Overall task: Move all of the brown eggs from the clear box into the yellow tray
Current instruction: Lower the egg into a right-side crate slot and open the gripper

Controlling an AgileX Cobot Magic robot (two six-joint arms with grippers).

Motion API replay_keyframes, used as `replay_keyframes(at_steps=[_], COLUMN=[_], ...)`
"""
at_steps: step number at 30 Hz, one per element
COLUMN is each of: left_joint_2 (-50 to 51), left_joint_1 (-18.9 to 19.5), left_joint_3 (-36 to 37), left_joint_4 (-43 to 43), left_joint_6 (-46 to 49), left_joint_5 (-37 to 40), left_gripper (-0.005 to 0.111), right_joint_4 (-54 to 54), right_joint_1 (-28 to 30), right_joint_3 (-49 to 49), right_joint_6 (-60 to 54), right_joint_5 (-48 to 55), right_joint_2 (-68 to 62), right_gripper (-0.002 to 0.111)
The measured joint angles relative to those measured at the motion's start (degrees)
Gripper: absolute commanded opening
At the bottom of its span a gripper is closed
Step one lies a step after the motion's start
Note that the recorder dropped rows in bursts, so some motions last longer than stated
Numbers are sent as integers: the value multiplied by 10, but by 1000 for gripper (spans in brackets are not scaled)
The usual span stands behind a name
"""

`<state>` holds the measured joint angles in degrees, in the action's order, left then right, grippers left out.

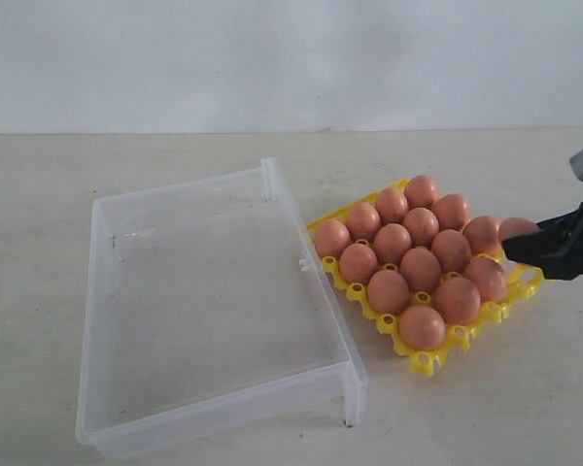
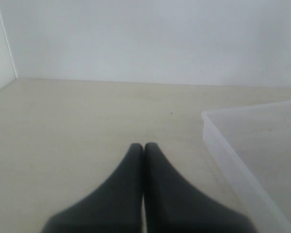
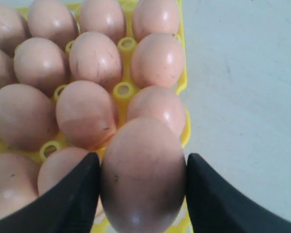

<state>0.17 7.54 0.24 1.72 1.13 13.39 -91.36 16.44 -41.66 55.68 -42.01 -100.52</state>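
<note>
box L, tray just R of it, eggs in tray, 1 egg in R pincer at tray edge

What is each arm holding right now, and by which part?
The right gripper holds one brown egg across its middle, with its jaws pressed against opposite sides. The left gripper is shut and holds nothing.

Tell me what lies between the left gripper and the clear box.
Only bare table. In the left wrist view, the shut left gripper and the clear box stand apart, with nothing resting between them.
</note>
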Motion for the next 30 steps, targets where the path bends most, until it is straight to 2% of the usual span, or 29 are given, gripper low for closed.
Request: replay_keyframes(at_steps=[3,11,15,20,28,30], left_joint_2=[0,0,0,0,0,0], left_joint_1=[0,0,0,0,0,0], left_joint_3=[0,0,0,0,0,0], left_joint_4=[0,0,0,0,0,0], left_joint_6=[0,0,0,0,0,0], left_joint_5=[0,0,0,0,0,0], left_gripper=[-4,-4,-4,-4,-4,-4], right_joint_4=[16,53,80,95,97,98], right_joint_1=[0,-4,-4,-4,-5,-5], right_joint_3=[0,-1,-1,-1,-1,-1], right_joint_6=[-5,-10,-12,-13,-11,10], right_joint_5=[0,-5,-3,-3,-15,-22], right_joint_2=[-4,-41,-44,-44,-46,-46], right_gripper=[11,49,60,67,66,61])
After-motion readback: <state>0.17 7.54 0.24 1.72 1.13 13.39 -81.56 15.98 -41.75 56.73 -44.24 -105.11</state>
